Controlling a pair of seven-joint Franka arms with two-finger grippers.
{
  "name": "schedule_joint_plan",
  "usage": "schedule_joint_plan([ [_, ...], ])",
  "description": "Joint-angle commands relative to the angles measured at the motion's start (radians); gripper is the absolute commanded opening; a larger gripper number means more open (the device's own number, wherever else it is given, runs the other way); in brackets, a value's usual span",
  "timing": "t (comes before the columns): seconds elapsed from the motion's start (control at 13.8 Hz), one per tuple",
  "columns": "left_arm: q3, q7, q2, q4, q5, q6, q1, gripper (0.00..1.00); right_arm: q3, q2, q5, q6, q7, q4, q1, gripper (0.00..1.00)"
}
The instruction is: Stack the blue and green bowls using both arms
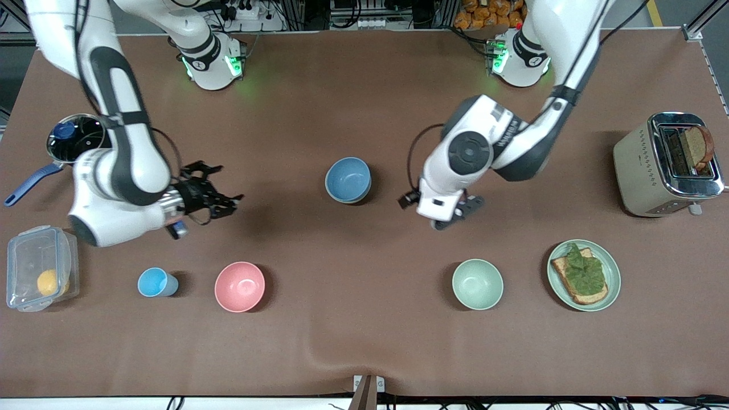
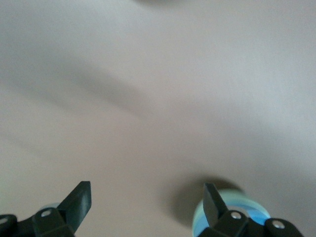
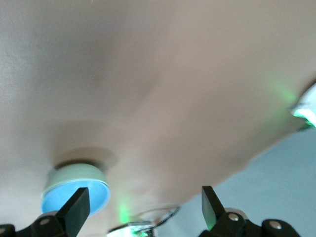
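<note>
From the front, the round matte blue bowl [image 1: 348, 179] is sitting nested in the sage-green bowl [image 1: 364, 195] mid-tabletop [image 1: 364, 341], between both empty, wide-open end effectors: left end effector [image 1: 464, 209], right end effector [image 1: 219, 199]. In the left wrist view, fingers [image 2: 78, 200] are partly hiding the stack [image 2: 256, 215]. In the right wrist view, the stack [image 3: 74, 190] is showing partly behind the left-hand finger.

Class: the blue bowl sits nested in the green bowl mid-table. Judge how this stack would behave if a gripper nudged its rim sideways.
The blue bowl looks rigid, so it likely keeps its shape. Seated inside the green bowl, the pair would probably slide together on the tablecloth. A push high on the rim might tip it.
</note>
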Motion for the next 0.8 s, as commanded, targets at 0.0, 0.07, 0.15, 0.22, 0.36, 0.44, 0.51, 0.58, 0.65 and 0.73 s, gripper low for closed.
schedule_joint_plan([
  [0.0, -0.009, -0.001, -0.050, 0.026, 0.061, -0.072, 0.075, 1.00, 0.009, 0.003, -0.069, -0.193, 0.001, 0.175, -0.069, 1.00],
  [0.07, -0.009, 0.038, -0.066, 0.038, 0.062, -0.112, 0.101, 1.00, 0.010, 0.002, -0.084, -0.250, 0.002, 0.221, -0.080, 1.00],
  [0.15, -0.008, 0.097, -0.082, 0.061, 0.061, -0.156, 0.129, 1.00, 0.010, -0.004, -0.106, -0.284, 0.004, 0.260, -0.075, 1.00],
  [0.22, -0.009, 0.141, -0.083, 0.100, 0.061, -0.210, 0.162, 1.00, 0.010, -0.029, -0.135, -0.298, 0.004, 0.272, -0.072, 1.00],
  [0.36, -0.009, 0.226, -0.084, 0.170, 0.058, -0.325, 0.213, 1.00, 0.010, -0.105, -0.146, -0.323, -0.002, 0.274, -0.086, 1.00],
  [0.44, -0.011, 0.276, -0.085, 0.183, 0.058, -0.362, 0.236, 1.00, 0.010, -0.133, -0.146, -0.344, -0.001, 0.274, -0.084, 1.00],
  [0.51, -0.011, 0.301, -0.117, 0.186, 0.058, -0.382, 0.252, 1.00, 0.007, -0.150, -0.150, -0.355, -0.001, 0.274, -0.084, 1.00],
  [0.58, -0.008, 0.322, -0.170, 0.186, 0.058, -0.382, 0.267, 1.00, 0.007, -0.161, -0.175, -0.357, -0.004, 0.278, -0.086, 1.00],
  [0.65, -0.011, 0.356, -0.212, 0.184, 0.061, -0.387, 0.293, 1.00, 0.012, -0.165, -0.217, -0.357, -0.008, 0.281, -0.086, 1.00],
  [0.73, -0.014, 0.411, -0.252, 0.178, 0.053, -0.405, 0.314, 1.00, 0.012, -0.168, -0.236, -0.357, -0.060, 0.283, -0.080, 1.00],
])
